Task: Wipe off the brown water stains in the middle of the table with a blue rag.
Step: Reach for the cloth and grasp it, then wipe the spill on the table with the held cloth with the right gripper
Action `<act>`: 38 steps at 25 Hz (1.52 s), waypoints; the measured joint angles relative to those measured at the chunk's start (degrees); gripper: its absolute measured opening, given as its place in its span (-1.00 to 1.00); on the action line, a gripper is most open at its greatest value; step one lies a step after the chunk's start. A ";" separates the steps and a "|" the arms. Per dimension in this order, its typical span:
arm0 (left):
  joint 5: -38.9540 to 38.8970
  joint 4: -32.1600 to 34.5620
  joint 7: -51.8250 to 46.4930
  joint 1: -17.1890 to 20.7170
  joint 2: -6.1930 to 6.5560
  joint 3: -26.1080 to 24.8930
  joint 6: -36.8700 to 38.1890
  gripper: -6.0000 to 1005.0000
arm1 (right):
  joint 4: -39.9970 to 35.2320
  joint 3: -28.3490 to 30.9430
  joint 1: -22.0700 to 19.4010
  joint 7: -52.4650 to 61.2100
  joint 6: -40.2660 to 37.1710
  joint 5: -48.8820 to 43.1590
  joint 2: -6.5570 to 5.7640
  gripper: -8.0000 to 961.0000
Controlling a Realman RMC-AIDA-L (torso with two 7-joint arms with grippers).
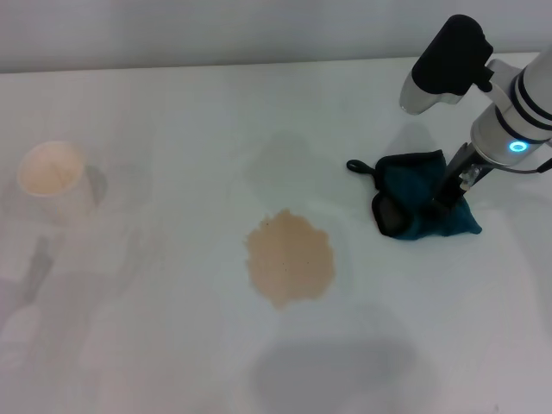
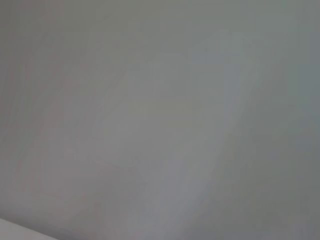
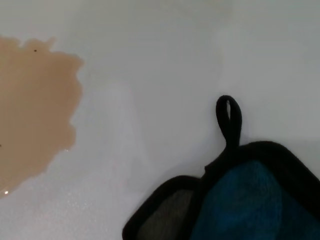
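The brown water stains [image 1: 290, 259] form one tan ragged blotch in the middle of the white table [image 1: 172, 112]. To its right lies the blue rag [image 1: 412, 197], bunched up, with black trim and a black loop [image 1: 355, 166] pointing left. My right gripper [image 1: 447, 197] comes down from the right into the rag's middle and is closing on the cloth, which rises around its fingers. The right wrist view shows the stain [image 3: 30, 105], the rag [image 3: 250, 200] and its loop [image 3: 228, 117] close up. My left gripper is out of view; its wrist view shows mostly a blank grey surface.
A white paper cup [image 1: 53, 177] with tan inside stands at the far left of the table. Bare white surface lies between the rag and the stain.
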 joint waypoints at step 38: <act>-0.43 1.80 0.00 -0.80 0.18 -0.33 1.11 0.78 | -1.08 -12.13 0.37 -0.39 -8.85 18.03 0.64 -0.81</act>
